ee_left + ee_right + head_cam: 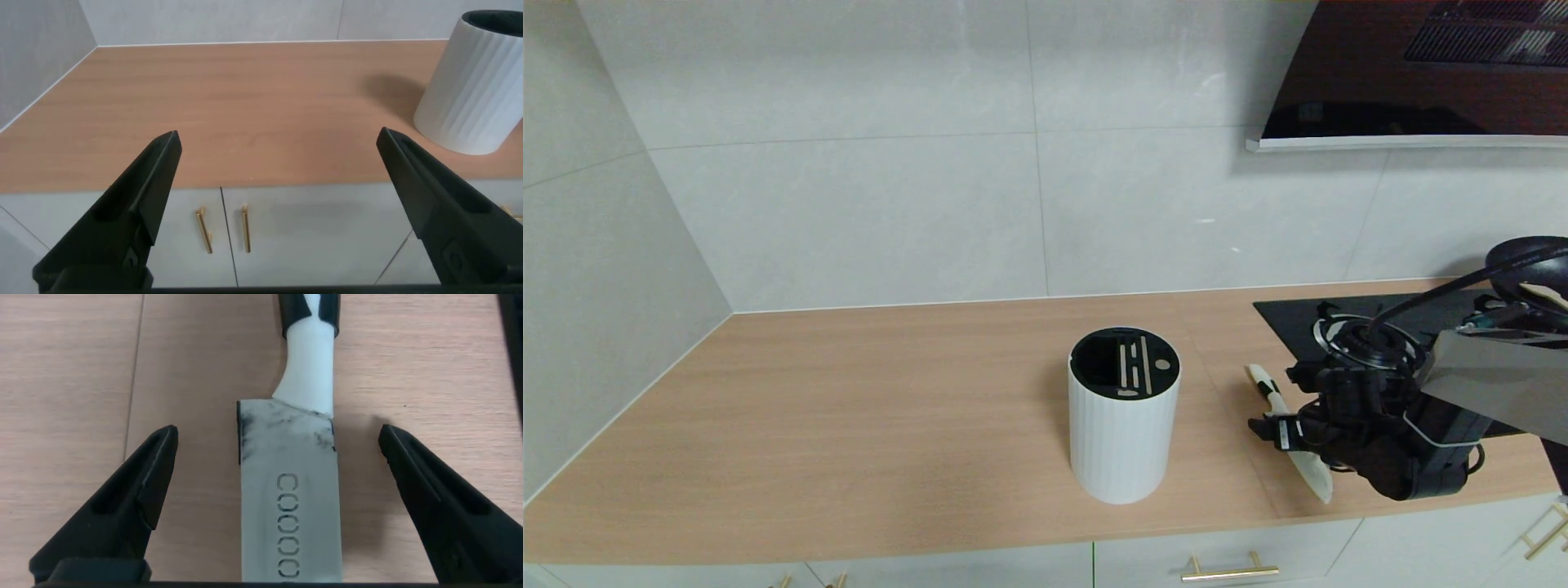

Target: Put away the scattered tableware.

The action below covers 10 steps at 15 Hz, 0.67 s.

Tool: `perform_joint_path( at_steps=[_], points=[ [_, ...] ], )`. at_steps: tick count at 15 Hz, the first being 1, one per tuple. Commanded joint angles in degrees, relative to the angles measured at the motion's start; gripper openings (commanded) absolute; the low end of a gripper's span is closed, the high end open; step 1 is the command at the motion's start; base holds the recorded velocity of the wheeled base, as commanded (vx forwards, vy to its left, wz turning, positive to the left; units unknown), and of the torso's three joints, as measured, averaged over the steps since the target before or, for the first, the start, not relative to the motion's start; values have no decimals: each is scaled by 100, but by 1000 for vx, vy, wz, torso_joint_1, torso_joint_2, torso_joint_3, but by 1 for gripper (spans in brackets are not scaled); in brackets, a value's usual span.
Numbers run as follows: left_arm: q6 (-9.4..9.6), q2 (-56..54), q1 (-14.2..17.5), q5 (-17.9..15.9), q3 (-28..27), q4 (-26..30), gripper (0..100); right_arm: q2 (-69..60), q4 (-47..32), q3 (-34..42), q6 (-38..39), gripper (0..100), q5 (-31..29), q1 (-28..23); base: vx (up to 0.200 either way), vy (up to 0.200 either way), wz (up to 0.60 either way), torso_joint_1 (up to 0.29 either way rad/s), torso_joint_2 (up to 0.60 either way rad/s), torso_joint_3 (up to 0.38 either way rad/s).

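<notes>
Wooden counter (849,425), white holder (1123,433) near knife (1267,390)

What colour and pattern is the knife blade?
Knife blade white, dark smudges near the handle; best in right wrist view.

Wide-spread hand (278,139) near white holder (474,82)

Domestic kitchen. Wood-grain bench (890,425) against pale tiled wall (890,163). Black glass hob (1286,317) with gas burner (1343,341) at 3 o'clock, range hood (1413,73) at 1 o'clock. Slotted utensil holder (1124,412) centre. Brass-handled cupboard doors (1143,565) at 6 o'clock.
</notes>
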<state>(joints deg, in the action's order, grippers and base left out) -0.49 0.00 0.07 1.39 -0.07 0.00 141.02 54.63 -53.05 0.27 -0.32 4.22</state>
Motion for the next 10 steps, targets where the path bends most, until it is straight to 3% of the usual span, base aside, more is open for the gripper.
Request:
perform_joint_path(
  at_steps=[1,2,3,10],
  points=[
    [-4,0,1,2,-1,0,100,22,-5,-12,0,100,-3,0,0,0,0,0,0,0],
    [-4,0,1,2,-1,0,100,40,-5,-12,0,100,-12,0,0,0,0,0,0,0],
    [-4,0,1,2,7,0,100,48,-5,-12,0,0,-12,0,0,0,0,0,0,0],
    [-4,0,1,2,-1,0,100,189,4,-21,-36,0,-21,-35,0,0,0,0,0,0]
  ],
)
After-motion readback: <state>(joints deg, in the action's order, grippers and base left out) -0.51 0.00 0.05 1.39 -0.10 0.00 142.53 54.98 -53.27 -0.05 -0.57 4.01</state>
